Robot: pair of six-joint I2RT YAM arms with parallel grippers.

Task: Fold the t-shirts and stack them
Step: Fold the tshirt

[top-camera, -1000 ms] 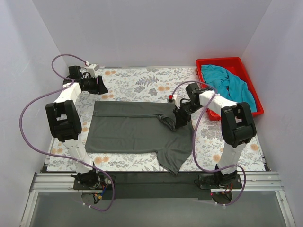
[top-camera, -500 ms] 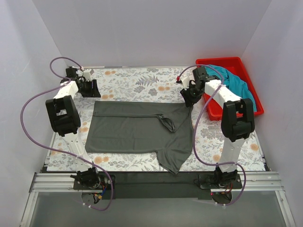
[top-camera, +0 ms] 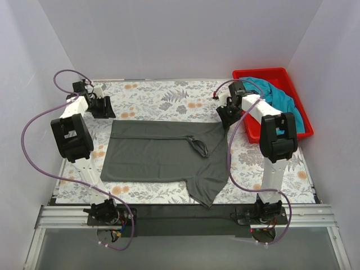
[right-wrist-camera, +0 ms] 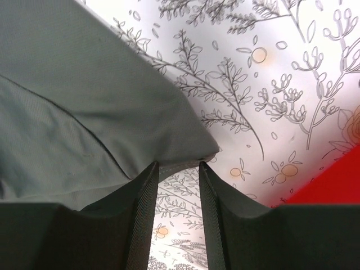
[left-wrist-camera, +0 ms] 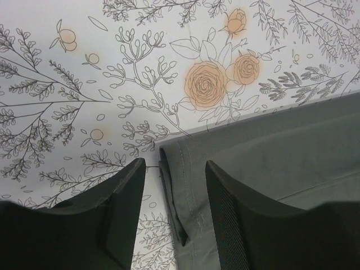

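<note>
Both released, the left gripper [left-wrist-camera: 174, 165] straddles one far corner of the grey shirt [top-camera: 163, 152], the right gripper [right-wrist-camera: 178, 165] the other.

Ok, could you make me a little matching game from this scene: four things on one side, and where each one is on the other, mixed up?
Things:
1. grey t-shirt
2. teal t-shirt
3. red bin
4. left hand

Places:
a. heaped inside the bin
b. laid out on the flowered table
c. open, at the far left corner of the grey shirt
d. at the far right of the scene

Pairs: 1-b, 2-a, 3-d, 4-c.
</note>
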